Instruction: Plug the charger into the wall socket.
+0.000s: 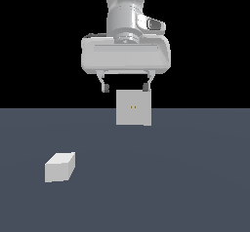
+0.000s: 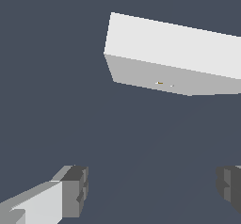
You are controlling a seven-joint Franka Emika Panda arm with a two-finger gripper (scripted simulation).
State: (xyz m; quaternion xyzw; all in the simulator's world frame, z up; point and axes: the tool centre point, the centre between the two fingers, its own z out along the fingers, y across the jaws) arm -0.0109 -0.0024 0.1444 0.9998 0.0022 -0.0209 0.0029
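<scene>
Gripper (image 1: 125, 87) hangs wide open, empty, above wall socket (image 1: 133, 107); charger (image 1: 60, 167) looks stiff, light — grip across its narrow sides.

charger (image 1: 60, 167): plain matt white, smooth faces, no texture. wall socket (image 1: 133, 107): same flat matt white, two tiny yellowish holes at centre. floor (image 1: 185, 177): uniform matt slate-blue, smooth. hand (image 1: 125, 87): light grey housing with soft sheen, looks like smooth plastic; fingertips (image 2: 75, 190) darker grey, matt.
</scene>
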